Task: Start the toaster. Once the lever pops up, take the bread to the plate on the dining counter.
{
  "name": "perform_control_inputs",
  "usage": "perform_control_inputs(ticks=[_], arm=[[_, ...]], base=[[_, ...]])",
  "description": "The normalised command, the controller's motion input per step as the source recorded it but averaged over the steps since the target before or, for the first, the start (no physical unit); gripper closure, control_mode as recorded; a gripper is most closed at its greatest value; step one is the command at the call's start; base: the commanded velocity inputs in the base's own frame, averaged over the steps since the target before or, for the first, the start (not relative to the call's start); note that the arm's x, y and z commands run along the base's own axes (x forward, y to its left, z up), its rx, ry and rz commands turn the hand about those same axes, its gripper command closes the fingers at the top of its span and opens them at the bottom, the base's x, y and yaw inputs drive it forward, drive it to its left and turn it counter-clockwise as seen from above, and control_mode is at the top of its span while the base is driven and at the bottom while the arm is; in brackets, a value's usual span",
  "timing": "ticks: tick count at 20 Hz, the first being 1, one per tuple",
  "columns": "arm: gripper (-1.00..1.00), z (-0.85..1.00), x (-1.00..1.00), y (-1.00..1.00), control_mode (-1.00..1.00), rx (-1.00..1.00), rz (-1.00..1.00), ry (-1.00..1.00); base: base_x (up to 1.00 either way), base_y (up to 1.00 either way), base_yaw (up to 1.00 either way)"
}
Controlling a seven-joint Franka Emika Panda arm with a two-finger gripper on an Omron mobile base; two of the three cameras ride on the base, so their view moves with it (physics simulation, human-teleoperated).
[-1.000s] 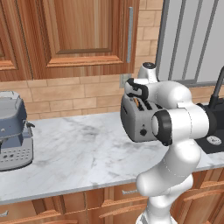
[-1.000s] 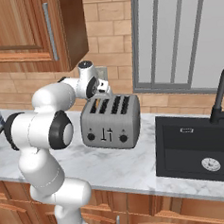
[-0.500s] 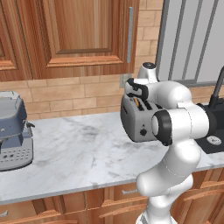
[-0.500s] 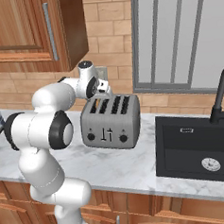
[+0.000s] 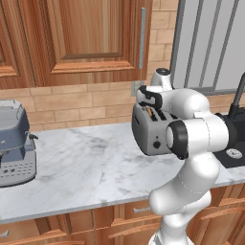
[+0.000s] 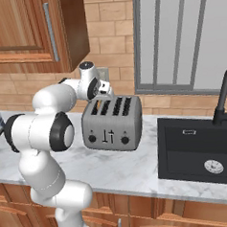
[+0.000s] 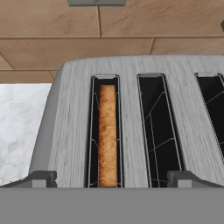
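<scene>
One golden-brown bread (image 7: 107, 135) slice sits in the toaster (image 7: 131, 122) under the released tool (image 7: 111, 178)

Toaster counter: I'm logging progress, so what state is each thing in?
Toaster: upright on the marble counter.
Bread: sunk in the toaster's leftmost slot in the hand view.
Gripper: open, above the bread slot, holding nothing.
Cabinet door: closed.

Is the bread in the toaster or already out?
In. The bread stands on edge inside the left-most slot of the toaster, with the open gripper poised above it; the neighbouring slots hold nothing.
</scene>
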Motion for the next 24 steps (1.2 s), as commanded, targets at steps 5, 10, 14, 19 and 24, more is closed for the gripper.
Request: perform_control_inputs(ticks=[5, 10, 14, 19, 24], arm=[[-1.0, 0.0, 0.0, 0.0, -1.0, 0.0, 0.0, 0.0], [-1.0, 0.0, 0.0, 0.0, -1.0, 0.0, 0.0, 0.0], [-1.0, 0.0, 0.0, 0.0, -1.0, 0.0, 0.0, 0.0], [-1.0, 0.0, 0.0, 0.0, -1.0, 0.0, 0.0, 0.0], [-1.0, 0.0, 0.0, 0.0, -1.0, 0.0, 0.0, 0.0]], base=[[0.0, 0.0, 0.0], [0.0, 0.0, 0.0], [0.0, 0.0, 0.0], [0.0, 0.0, 0.0], [0.0, 0.0, 0.0]])
